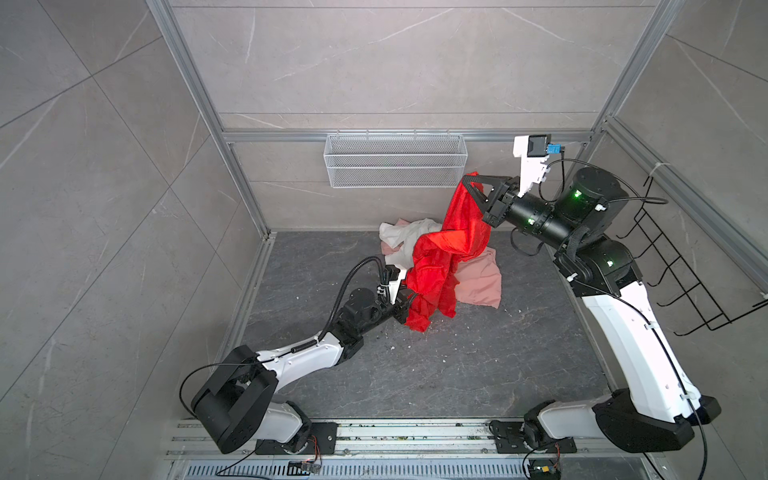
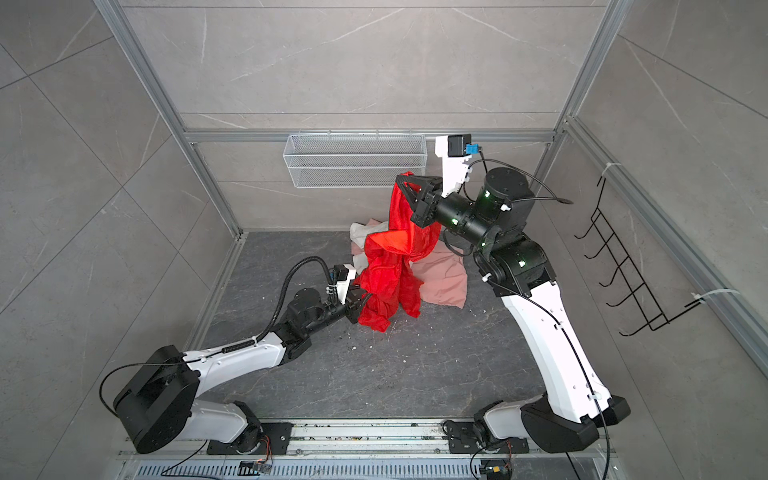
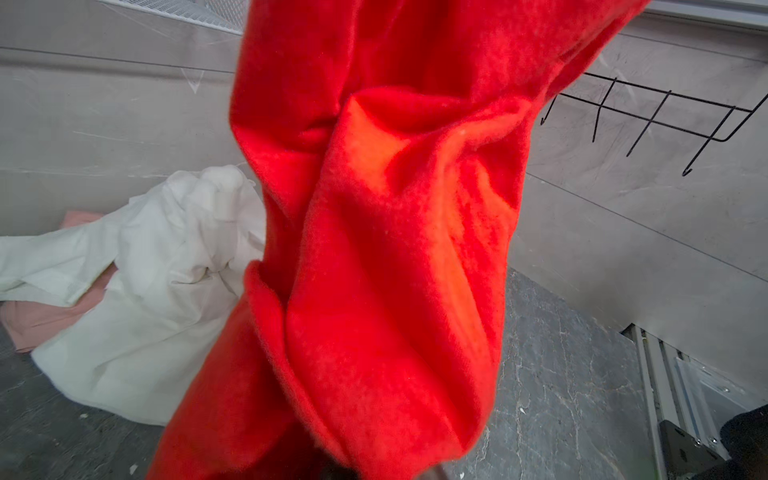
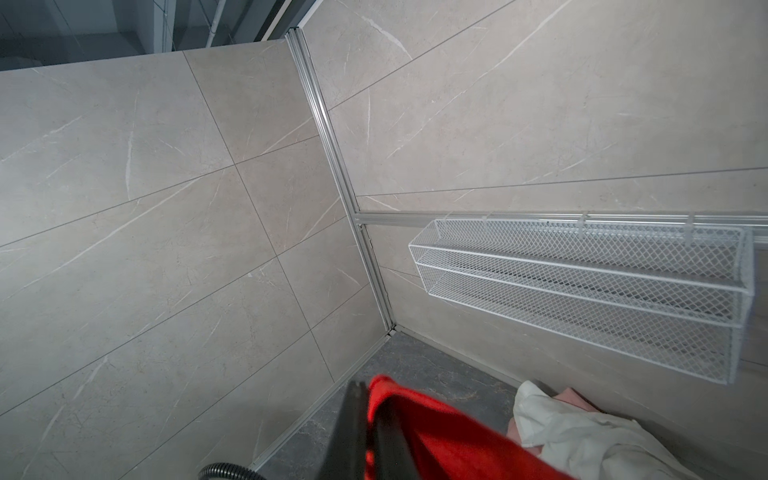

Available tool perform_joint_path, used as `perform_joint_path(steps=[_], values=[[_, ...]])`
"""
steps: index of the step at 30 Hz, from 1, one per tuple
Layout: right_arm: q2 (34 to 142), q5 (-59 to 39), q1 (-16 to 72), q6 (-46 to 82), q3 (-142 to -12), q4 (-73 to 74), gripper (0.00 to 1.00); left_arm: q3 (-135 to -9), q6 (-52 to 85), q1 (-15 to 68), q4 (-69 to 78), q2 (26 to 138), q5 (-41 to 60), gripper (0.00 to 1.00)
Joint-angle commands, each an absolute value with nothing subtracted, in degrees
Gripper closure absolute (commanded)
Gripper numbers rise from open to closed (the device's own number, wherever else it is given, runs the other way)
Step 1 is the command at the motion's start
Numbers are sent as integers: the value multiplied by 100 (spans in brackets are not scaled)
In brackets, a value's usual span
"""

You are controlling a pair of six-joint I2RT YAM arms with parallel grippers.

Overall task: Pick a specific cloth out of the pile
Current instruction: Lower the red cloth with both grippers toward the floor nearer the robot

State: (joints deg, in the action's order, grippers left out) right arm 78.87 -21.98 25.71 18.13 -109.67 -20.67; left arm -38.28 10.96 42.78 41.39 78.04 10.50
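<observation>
Your left gripper [image 1: 406, 303] is pinching the lower folds of the large, bright red, wrinkled thin-fabric cloth [image 1: 440, 257], its jaws closed and mostly buried in the fabric. The cloth is hanging between both grippers, above the heaped pile [image 1: 478, 282] of white and pale pink soft cloths lying by the back edge of the dark grey stone-look floor [image 1: 457, 365]. Your right gripper [image 1: 467, 180] is holding the cloth's top end aloft, jaws clamped on it, near the white wire-mesh basket [image 1: 395, 160].

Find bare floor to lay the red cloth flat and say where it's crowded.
Most bare floor lies between the left arm and right arm, from the pile to the front rail. A smaller patch lies left of the white cloth. The pile crowds the back middle.
</observation>
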Motion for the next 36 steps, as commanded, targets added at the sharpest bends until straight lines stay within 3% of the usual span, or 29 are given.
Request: perform_joint_path(steps=[1, 21, 36], values=[[7694, -2067, 2602, 1662, -10814, -2087, 100, -3812, 711, 4293, 4028, 7337, 773, 100], [7276, -1776, 2599, 1504, -9848, -2534, 100, -4032, 137, 4297, 3017, 6220, 341, 100], [6896, -2162, 2576, 2293, -7956, -2188, 100, -4335, 22, 4291, 2532, 5667, 404, 100]])
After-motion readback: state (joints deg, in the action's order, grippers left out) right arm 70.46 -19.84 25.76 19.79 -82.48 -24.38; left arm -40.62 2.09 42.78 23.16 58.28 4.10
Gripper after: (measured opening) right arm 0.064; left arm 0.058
